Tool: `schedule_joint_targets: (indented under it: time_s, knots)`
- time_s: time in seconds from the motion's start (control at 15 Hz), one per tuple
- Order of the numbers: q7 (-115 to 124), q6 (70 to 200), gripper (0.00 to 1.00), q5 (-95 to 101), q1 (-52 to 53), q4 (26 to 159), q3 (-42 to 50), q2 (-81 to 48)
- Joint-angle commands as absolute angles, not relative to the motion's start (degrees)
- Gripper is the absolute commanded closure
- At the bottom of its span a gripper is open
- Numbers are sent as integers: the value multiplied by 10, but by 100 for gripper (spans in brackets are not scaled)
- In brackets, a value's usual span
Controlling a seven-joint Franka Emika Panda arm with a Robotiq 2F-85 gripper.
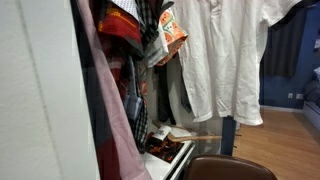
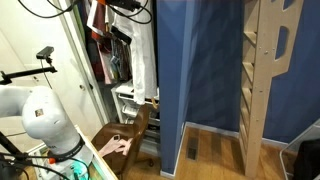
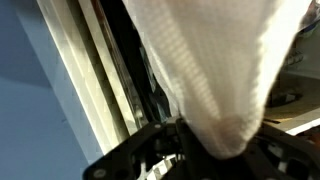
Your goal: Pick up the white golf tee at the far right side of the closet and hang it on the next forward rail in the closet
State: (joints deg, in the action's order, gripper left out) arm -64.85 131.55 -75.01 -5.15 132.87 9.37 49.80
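The white golf tee is a white knit polo shirt. In an exterior view it hangs at the right end of the closet (image 1: 225, 50), and it shows as a white strip at the closet opening (image 2: 150, 65). In the wrist view its fabric (image 3: 215, 70) fills the upper frame and narrows to a bunch that runs down between my black jaws (image 3: 225, 150). The gripper looks shut on that bunch. The hanger and the closet rails are hidden. I cannot make out my gripper in either exterior view.
Colourful clothes (image 1: 130, 40) hang packed to the left of the shirt. A white closet frame (image 1: 40, 100) stands in front. A brown leather chair (image 2: 125, 135) sits below the closet. A blue partition (image 2: 200, 60) and a wooden ladder frame (image 2: 265, 70) stand beside it.
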Motion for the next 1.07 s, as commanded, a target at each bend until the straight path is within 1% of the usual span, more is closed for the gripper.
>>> schedule_joint_targets:
  time_s: [0.0, 1.0]
  knots:
    - [-636, 1309, 95, -757, -53, 1330, 89, 499]
    - [-664, 1367, 95, -803, -49, 1296, 56, 442]
